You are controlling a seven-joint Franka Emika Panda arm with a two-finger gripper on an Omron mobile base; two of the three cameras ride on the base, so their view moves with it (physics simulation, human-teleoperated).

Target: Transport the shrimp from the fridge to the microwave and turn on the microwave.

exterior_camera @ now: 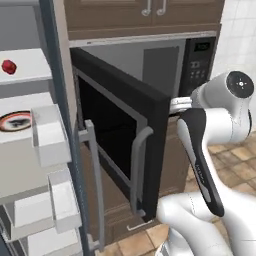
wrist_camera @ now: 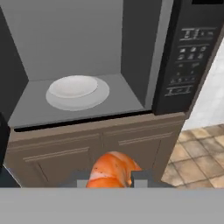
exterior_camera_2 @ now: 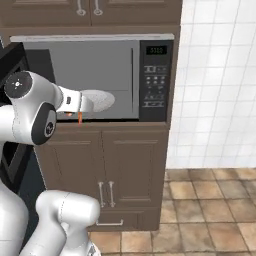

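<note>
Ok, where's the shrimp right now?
In the hand view the shrimp sits pinched between the gripper fingertips, just outside the open microwave, below and in front of the white plate in its cavity.

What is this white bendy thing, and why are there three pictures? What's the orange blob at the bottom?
The white bendy thing is a robot arm in a pretend, computer-drawn kitchen. Two pictures come from cameras riding behind it, one on each side. The third comes from a camera on its hand, looking out past its gripper. That gripper is pinched shut on the orange blob, which is a shrimp. In front of it is the microwave with its door swung open. Inside sits a white plate, with nothing on it yet. At the left is the fridge, also open, with a red fruit on a shelf.
</note>
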